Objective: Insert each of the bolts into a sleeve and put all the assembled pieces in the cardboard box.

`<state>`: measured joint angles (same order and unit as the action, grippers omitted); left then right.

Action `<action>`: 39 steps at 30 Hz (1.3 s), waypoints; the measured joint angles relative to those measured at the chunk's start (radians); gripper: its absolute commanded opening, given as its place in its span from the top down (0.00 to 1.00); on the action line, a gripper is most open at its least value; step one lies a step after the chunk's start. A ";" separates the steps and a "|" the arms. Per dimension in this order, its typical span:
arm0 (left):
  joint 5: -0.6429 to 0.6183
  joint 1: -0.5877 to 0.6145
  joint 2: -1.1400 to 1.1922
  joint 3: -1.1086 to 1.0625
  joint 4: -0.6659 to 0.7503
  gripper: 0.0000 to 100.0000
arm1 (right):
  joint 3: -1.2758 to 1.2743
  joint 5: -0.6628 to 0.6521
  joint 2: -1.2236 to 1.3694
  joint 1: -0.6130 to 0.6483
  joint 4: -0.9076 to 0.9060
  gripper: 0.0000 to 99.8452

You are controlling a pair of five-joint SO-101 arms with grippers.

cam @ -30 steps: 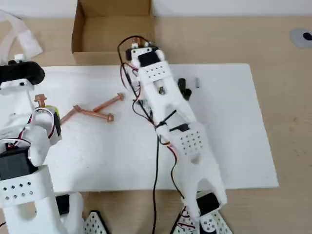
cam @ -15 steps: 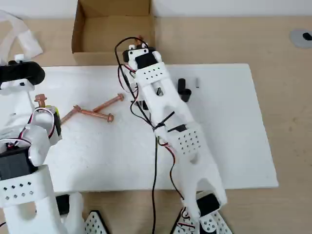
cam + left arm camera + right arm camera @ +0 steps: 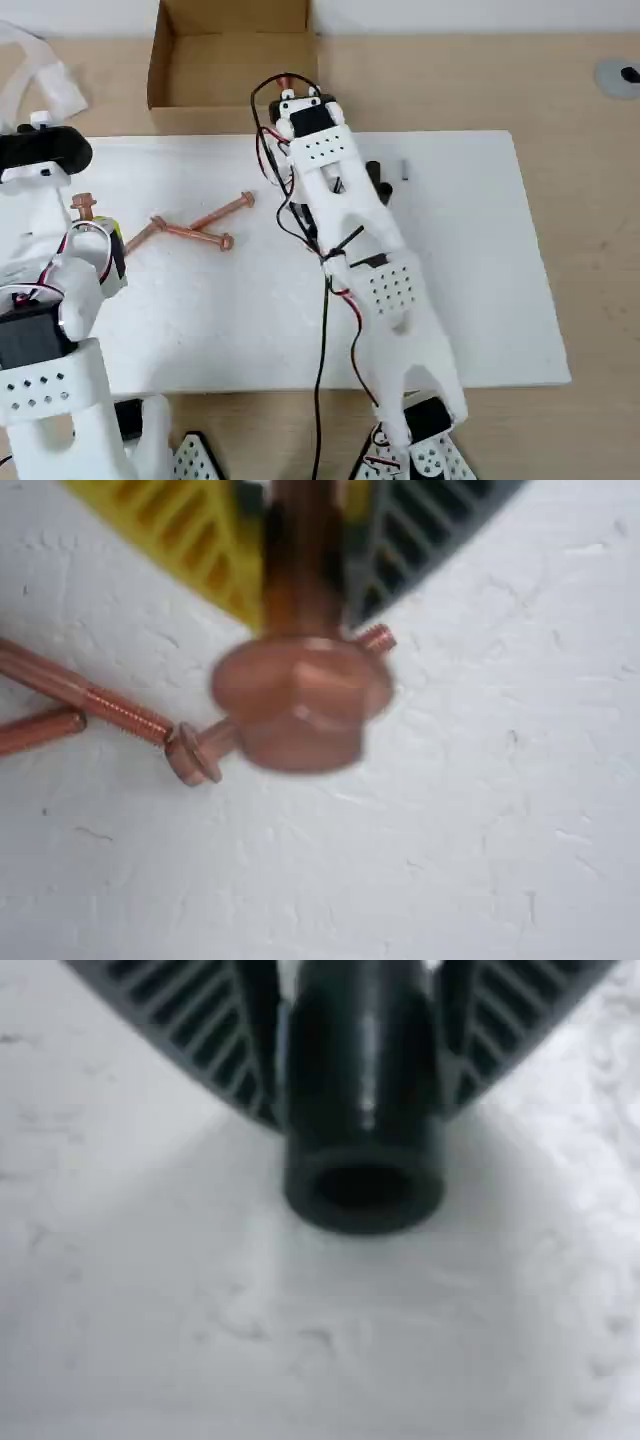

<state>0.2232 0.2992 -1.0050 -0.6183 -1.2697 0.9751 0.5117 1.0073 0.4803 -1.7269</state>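
Bolt (image 3: 300,695) and sleeve (image 3: 362,1130) each clamped in a claw

The left claw (image 3: 300,530) was closed on the copper bolt; the right claw (image 3: 362,1020) pinched the black sleeve, its open end showing. Loose bolts (image 3: 190,228) lay crossed on the white board (image 3: 480,300) between the arms, the cardboard box (image 3: 157,70) at its far edge

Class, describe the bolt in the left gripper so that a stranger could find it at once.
Start at the white board and go to its edge by the left gripper. The bolt is clamped in it, head sticking out. The other bolts lie loose on the board.
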 measured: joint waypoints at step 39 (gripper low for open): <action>-0.097 -0.129 -0.535 -0.316 0.589 0.99 | -1.545 -0.347 -1.875 0.169 0.591 0.99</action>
<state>0.1266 0.1703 -1.5405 -0.9344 -0.6805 -0.5700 0.1649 -0.8677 0.6490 -1.1362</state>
